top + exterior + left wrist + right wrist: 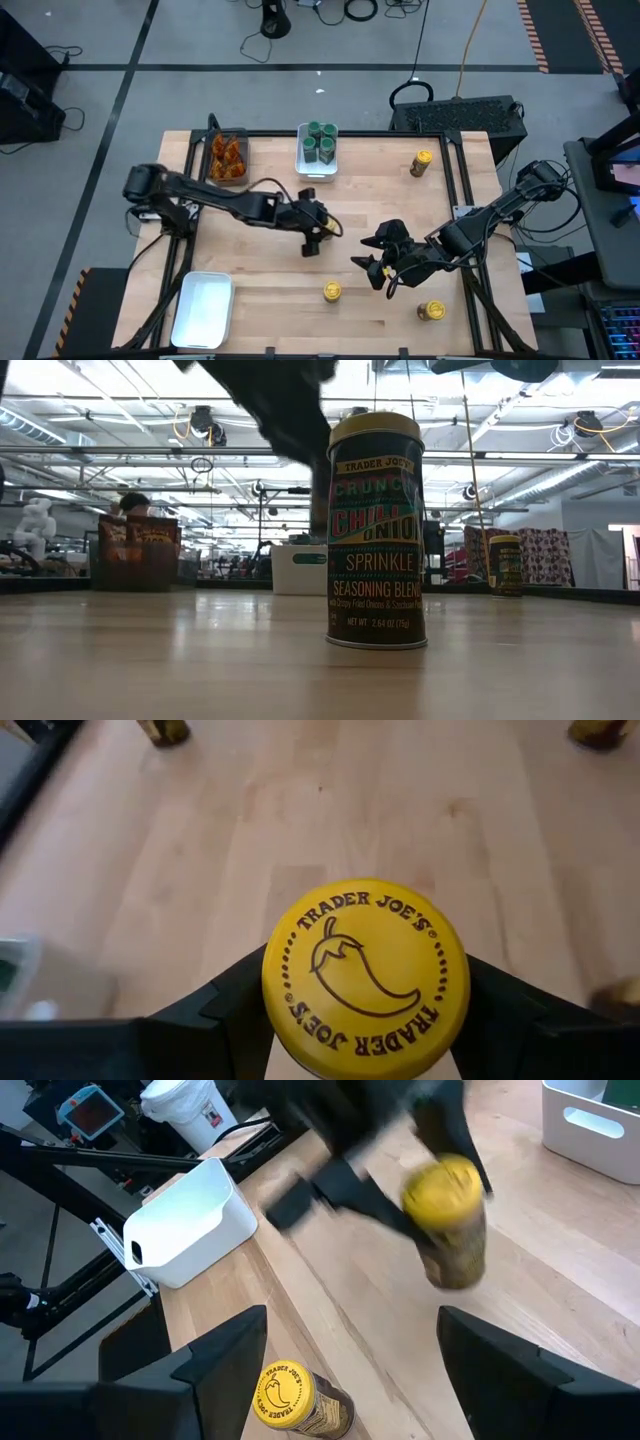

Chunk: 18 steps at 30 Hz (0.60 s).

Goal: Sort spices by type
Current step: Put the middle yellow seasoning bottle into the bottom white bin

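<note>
My left gripper (312, 238) is near the table's middle, shut on a yellow-lidded spice jar (365, 978), which also shows in the right wrist view as a dark-bodied jar (448, 1220). My right gripper (372, 268) stands open just to its right, with nothing between its fingers. Another yellow-lidded jar (331, 291) stands on its base near the front edge, close below my right gripper (350, 1370). Two more yellow-lidded jars stand at the far right (422, 163) and the near right (432, 311). Green-lidded jars (319, 143) sit in a white tray (300, 165). Orange-brown pieces (228, 155) fill a dark bin. My left gripper pinches the jar between its two fingers (235, 1005), one on each side of the body just under the yellow lid (440, 1245). The fingers slant down from the table's left. The jar hangs clear of the table, lid up and slightly tilted.
An empty white tray (203, 308) sits at the near left corner. The tray of green-lidded jars and the dark bin stand along the far edge. A raised black frame (455, 150) borders the table. Bare wood lies between the two arms and the far trays.
</note>
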{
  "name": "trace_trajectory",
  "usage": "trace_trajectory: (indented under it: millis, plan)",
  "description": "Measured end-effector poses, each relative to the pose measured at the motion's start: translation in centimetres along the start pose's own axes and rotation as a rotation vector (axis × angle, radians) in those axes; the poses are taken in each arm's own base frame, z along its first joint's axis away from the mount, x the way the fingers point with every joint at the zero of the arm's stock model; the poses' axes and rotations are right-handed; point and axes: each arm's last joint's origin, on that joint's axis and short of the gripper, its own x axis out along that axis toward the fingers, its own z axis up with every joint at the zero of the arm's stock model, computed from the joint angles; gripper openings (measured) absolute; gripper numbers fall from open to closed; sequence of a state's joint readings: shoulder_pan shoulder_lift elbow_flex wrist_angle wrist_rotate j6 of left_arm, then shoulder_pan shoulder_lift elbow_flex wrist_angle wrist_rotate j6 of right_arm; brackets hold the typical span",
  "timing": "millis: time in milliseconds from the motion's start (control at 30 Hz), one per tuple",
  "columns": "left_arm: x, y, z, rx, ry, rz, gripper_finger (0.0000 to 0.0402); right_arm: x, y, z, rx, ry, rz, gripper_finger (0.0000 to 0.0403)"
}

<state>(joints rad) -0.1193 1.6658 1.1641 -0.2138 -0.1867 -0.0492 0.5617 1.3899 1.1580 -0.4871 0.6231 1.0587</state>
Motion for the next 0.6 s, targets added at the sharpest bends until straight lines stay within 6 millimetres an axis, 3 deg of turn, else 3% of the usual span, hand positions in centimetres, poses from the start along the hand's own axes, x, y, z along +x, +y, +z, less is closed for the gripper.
trace_trajectory:
  millis: [333, 600]
  plan:
    - [-11.6, 1.3, 1.1, 0.007, -0.049, -0.045, 0.0231, 0.0, 0.0, 0.0, -0.054, -0.002, 0.003, 0.0274]
    - [-17.4, 0.5, -1.3, -0.143, 0.067, -0.127, 0.0238, 0.0, 0.1, -0.1, -0.056, 0.011, 0.011, 0.0274]
